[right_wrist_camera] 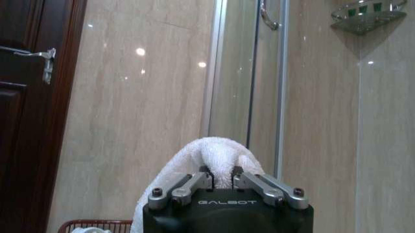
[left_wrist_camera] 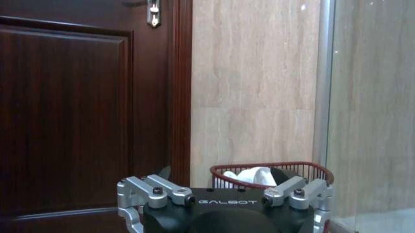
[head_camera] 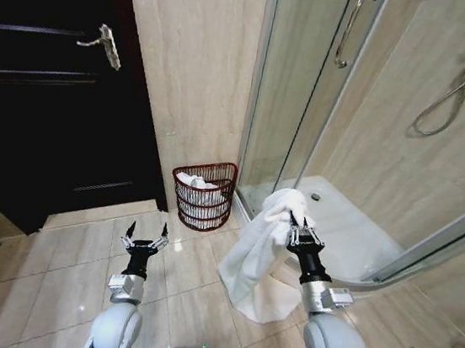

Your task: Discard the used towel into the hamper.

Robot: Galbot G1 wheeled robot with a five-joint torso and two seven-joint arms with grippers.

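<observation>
Against the far left stands a dark wooden door (head_camera: 47, 92) with a silver lever handle (head_camera: 104, 44), its lower left corner lost in shadow. Just right of it, above the beige floor tiles (head_camera: 62, 246), the left gripper (head_camera: 144, 240) hovers with its fingers spread wide and nothing between them. Beyond it, at the foot of the marble wall (head_camera: 195, 67), sits the hamper (head_camera: 204, 194), a reddish-brown slatted basket with something white already bunched inside; in the left wrist view its lower half is hidden behind the gripper body. Further right, the right gripper (head_camera: 298, 226) is pinched onto the white towel (head_camera: 258, 254), which drapes over the fingers and hangs down to the floor. Behind stands the glass shower enclosure (head_camera: 308, 107), its hose (head_camera: 460, 83) cut off at the top edge.
</observation>
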